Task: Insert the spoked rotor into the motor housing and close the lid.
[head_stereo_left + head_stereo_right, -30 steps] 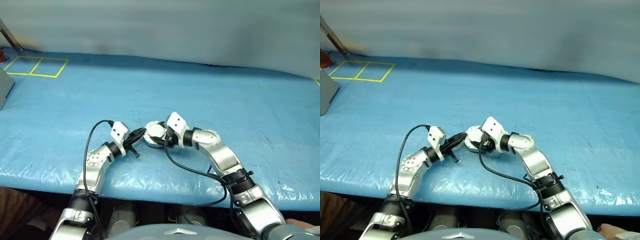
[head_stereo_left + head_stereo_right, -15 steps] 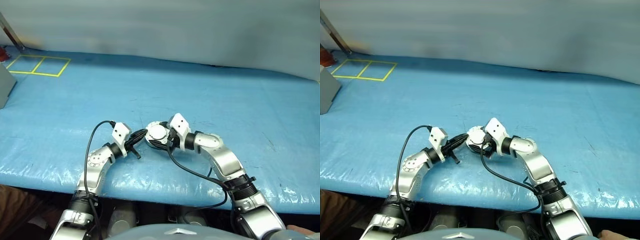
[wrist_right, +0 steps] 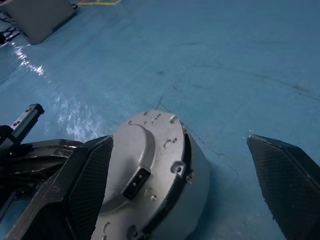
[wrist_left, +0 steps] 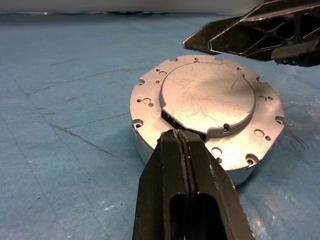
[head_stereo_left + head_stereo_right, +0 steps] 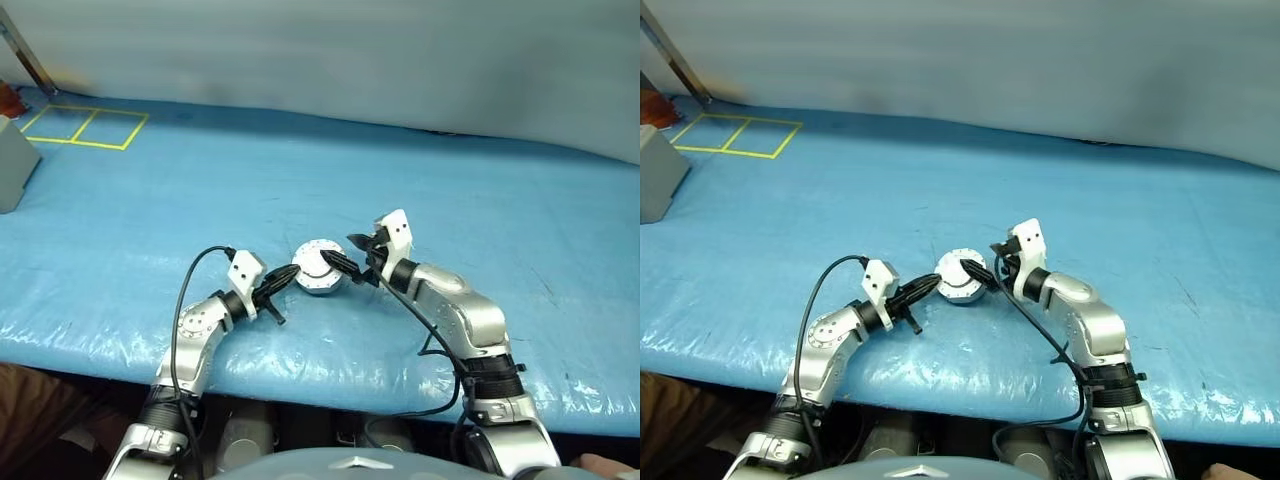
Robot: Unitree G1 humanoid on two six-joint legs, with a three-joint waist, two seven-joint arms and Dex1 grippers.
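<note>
From the head camera we see the round silver motor housing [image 5: 319,268] on the blue plastic-covered table [image 5: 480,210], its plain silver lid [image 5: 320,262] closed, between our grippers. Our left wrist view shows the left gripper [image 4: 179,141] pinched shut, tips touching the lid. Our right wrist view shows the right gripper [image 3: 180,165] spread wide, one finger over the housing and the other off to its side, holding nothing.

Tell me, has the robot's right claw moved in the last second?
Yes. The right gripper has pulled back toward the robot's right, and its jaws now stand open.
</note>
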